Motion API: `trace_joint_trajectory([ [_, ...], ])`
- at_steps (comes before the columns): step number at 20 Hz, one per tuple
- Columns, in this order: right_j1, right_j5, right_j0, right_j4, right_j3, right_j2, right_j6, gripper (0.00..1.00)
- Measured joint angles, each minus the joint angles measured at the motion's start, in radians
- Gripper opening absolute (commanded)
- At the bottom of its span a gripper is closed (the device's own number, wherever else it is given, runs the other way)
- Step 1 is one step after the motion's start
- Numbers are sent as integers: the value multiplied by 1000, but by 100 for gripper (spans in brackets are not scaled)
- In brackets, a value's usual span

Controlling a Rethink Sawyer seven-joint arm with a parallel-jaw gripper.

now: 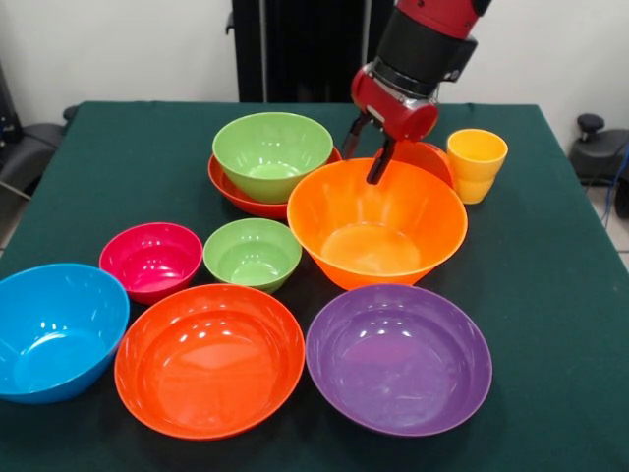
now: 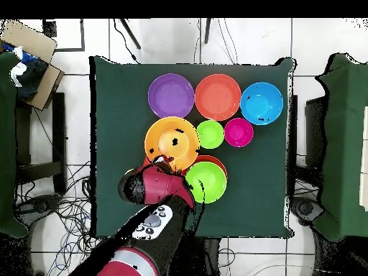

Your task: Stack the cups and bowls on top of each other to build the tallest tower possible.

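Observation:
My gripper (image 1: 365,155) hangs over the far rim of the large orange bowl (image 1: 378,221). It is open, with one finger behind the rim and the other just inside it. The bowl stands on the table. Left of it, a medium lime green bowl (image 1: 272,149) sits nested in a wide red-orange bowl (image 1: 228,185). Two nested yellow-orange cups (image 1: 476,163) stand to the right of the gripper. A small red-orange bowl (image 1: 429,157) peeks out behind the orange bowl. In the overhead view the gripper (image 2: 166,159) is at the orange bowl's (image 2: 172,140) near rim, and the arm hides the cups.
Loose bowls stand on the table's camera side: small lime green (image 1: 253,254), magenta (image 1: 151,260), blue (image 1: 54,329), big red-orange (image 1: 209,359), purple (image 1: 398,359). The green table (image 1: 550,295) has bare cloth at its right edge. Other green-covered tables stand beside the table.

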Motion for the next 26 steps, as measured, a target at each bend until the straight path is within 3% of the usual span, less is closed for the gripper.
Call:
trace_joint_trajectory([
  [10,71,-34,0,0,-32,-22,0,100],
  [26,69,-34,0,0,-40,-26,0,100],
])
